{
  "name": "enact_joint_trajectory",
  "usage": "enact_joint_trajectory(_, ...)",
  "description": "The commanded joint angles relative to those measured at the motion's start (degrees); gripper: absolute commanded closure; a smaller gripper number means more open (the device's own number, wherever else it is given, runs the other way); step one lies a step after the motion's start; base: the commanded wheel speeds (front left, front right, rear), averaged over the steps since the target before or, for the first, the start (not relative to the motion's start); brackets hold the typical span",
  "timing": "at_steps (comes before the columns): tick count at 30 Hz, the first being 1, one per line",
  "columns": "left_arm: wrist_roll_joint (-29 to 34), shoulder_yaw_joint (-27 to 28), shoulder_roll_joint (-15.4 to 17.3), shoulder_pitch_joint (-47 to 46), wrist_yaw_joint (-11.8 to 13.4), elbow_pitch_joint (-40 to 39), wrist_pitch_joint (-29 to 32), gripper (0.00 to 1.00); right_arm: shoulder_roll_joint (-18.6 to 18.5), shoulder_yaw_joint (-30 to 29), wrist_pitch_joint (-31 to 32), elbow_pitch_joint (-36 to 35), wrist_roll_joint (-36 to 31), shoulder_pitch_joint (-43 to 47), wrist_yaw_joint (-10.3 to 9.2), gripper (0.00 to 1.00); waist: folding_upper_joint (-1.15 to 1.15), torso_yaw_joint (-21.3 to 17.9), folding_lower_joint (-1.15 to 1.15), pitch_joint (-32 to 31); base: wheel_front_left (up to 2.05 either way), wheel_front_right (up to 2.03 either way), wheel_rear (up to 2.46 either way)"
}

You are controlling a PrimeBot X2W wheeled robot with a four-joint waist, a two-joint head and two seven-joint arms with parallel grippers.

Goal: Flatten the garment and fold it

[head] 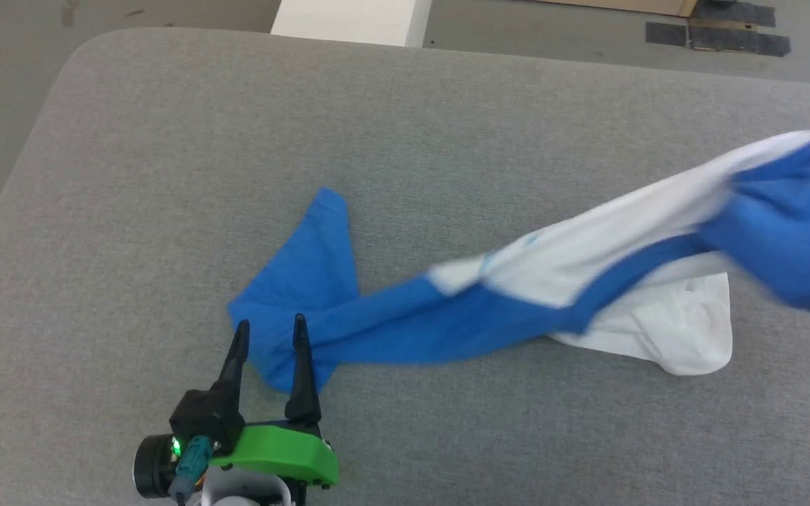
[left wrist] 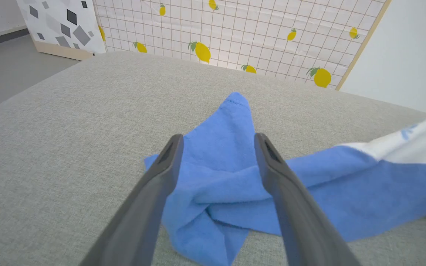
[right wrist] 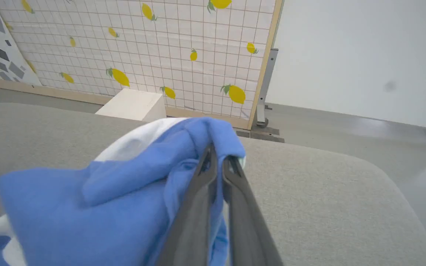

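The garment (head: 560,274) is a white shirt with bright blue sleeves, stretched across the grey padded surface from lower left to the right edge. One blue sleeve (head: 306,295) lies crumpled on the surface. My left gripper (head: 269,329) is open, its two fingers straddling that sleeve (left wrist: 220,173) just above it. At the right the cloth is lifted and blurred. In the right wrist view my right gripper (right wrist: 218,157) is shut on a blue fold of the garment (right wrist: 124,192), which hangs bunched beside the fingers. A white hem part (head: 672,330) rests flat on the surface.
The grey padded surface (head: 236,140) has rounded edges with grey floor beyond. A white box (head: 352,20) stands past its far edge. A lemon-patterned screen (right wrist: 161,44) and a white wall (right wrist: 364,55) stand behind. Dark tape strips (head: 721,35) mark the floor.
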Motion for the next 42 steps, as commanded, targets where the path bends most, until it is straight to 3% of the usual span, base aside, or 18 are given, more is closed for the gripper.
enact_joint_trajectory(1,0.4,0.1,-0.4,-0.9,-0.4,0.3,-0.3,0.00,-1.5,-2.8,0.5,-0.2,-0.8,-0.8,-0.10,1.00,0.00,-0.2,0.00,0.2,0.00,0.00,0.00)
enact_joint_trajectory(7,0.7,-0.4,-0.7,-1.3,-1.3,1.5,-0.3,0.00,-1.5,-18.5,3.0,9.3,-2.4,2.3,-0.10,1.00,0.00,-0.1,0.00,0.8,0.00,0.00,0.00)
enact_joint_trajectory(8,0.7,-0.4,-0.8,-1.4,-1.4,1.7,-0.3,0.00,-1.3,-20.1,3.4,12.0,-2.9,3.7,-0.10,0.85,0.00,-0.1,0.00,0.9,0.00,0.00,0.00)
enact_joint_trajectory(9,0.8,-0.5,-0.8,-1.4,-1.5,1.9,-0.3,0.00,-1.0,-21.2,3.9,14.8,-3.4,5.2,-0.10,0.56,0.00,0.0,0.00,0.9,0.00,0.00,0.00)
enact_joint_trajectory(10,0.8,-0.6,-0.8,-1.4,-1.6,2.0,-0.3,0.00,-0.5,-22.3,5.0,17.5,-4.1,6.6,-0.10,0.00,0.00,0.0,0.00,0.9,0.00,0.00,0.00)
enact_joint_trajectory(17,0.9,-1.2,-0.5,-1.6,-1.8,2.9,-0.1,0.00,1.2,-24.7,5.9,22.4,-6.0,9.3,-0.10,0.00,0.00,-0.9,0.00,0.3,0.00,0.00,0.00)
enact_joint_trajectory(24,0.5,-1.3,-0.4,-1.0,-1.6,3.2,0.1,0.00,0.5,-23.0,6.2,7.8,-0.9,7.5,-0.10,0.00,0.00,-2.6,0.00,-1.3,0.00,0.00,0.00)
enact_joint_trajectory(27,0.4,-1.1,-0.2,-1.1,-1.5,2.9,0.1,0.00,-0.6,-18.1,7.4,1.4,1.7,7.0,-0.10,0.00,0.00,-3.0,0.00,-1.4,0.00,0.00,0.00)
enact_joint_trajectory(28,0.3,-1.1,-0.1,-1.3,-1.4,2.6,0.0,0.00,-1.4,-11.0,9.9,-2.4,4.1,7.1,-0.10,0.00,0.00,-3.1,0.00,-1.0,0.00,0.00,0.00)
enact_joint_trajectory(30,0.4,-1.2,-0.2,-1.6,-1.4,2.5,0.0,0.00,-0.9,-6.4,11.6,-3.6,5.5,7.8,-0.10,0.00,0.00,-2.8,0.00,-0.5,0.00,0.00,0.00)
enact_joint_trajectory(36,0.3,-1.3,-0.5,-2.3,-1.5,2.6,-0.1,0.00,-0.3,4.1,16.0,-0.6,8.0,10.7,-0.10,0.00,0.00,-1.0,0.00,1.0,0.00,0.00,0.00)
enact_joint_trajectory(42,0.3,-1.4,-1.1,-2.8,-1.6,2.8,-0.2,0.00,0.4,7.8,16.2,5.4,7.6,12.5,-0.10,0.00,0.00,1.3,0.00,2.2,0.00,0.00,0.00)
